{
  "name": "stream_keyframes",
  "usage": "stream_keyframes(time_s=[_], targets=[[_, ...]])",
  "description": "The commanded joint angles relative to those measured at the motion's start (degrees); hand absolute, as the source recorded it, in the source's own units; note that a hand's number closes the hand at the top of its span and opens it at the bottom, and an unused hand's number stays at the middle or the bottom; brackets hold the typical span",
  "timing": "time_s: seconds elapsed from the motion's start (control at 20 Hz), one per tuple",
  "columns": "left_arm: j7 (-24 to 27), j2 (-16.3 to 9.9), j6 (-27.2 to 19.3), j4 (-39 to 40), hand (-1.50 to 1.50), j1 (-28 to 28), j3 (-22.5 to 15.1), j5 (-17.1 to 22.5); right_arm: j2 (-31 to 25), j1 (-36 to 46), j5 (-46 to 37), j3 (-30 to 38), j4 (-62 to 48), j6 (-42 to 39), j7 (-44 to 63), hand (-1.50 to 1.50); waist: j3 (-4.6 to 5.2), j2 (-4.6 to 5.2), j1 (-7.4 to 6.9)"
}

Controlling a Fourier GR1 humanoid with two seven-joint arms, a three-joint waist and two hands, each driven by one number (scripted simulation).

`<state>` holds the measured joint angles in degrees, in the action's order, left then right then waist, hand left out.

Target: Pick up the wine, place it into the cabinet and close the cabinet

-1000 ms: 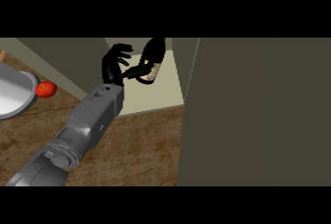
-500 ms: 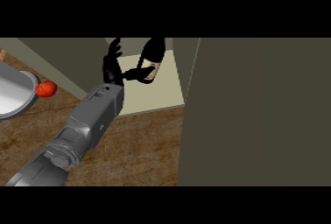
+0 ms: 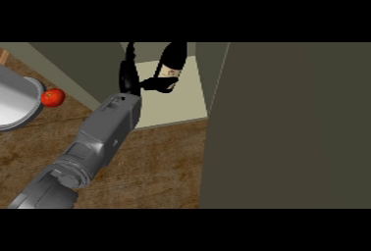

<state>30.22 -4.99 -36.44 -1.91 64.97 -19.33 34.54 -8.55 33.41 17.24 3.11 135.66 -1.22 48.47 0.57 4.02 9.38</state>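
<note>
Your left hand point(image 3: 134, 81) was inside the cabinet point(image 3: 174, 105) opening, reaching in from a forearm that ran up from the lower left. The wine point(image 3: 174, 59) stood on the pale cabinet floor, toward the back, just beside that hand. The fingers point(image 3: 130, 61) were stretched upward and straight, with only the thumb jutting sideways toward the bottle's lower part; whether the thumb touched the bottle you could not tell from this view. They did not wrap the bottle, so by my reading the hand had let go or was about to.

So the pick-up and the carry looked done, and the bottle appeared to be set down inside. What remained, as I judged it, was drawing your hand clear of the bottle without knocking it, then swinging the cabinet door point(image 3: 290, 122) shut; it stood open, filling the right half of the view.

Your right hand was not visible. On the tabletop point(image 3: 145, 171) at left sat a red tomato point(image 3: 52, 97) beside a grey cylinder on a round base, well apart from the work.
</note>
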Motion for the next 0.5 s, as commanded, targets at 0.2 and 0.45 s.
stream_keyframes(time_s=[0.2, 0.45], targets=[[4.64, -4.49, 17.03, -3.55, -1.5, -1.14, -1.08, -1.26, 0.32, -1.43, -0.3, -0.28, 1.51, 0.55, 0.07, -1.5, -0.33, -1.7, -3.52], [9.3, -3.71, 27.77, -8.26, -1.5, -0.9, 3.16, 2.59, -0.27, -1.12, -0.32, 1.04, 2.56, 2.39, 2.27, -1.5, -0.38, -2.77, -5.38]])
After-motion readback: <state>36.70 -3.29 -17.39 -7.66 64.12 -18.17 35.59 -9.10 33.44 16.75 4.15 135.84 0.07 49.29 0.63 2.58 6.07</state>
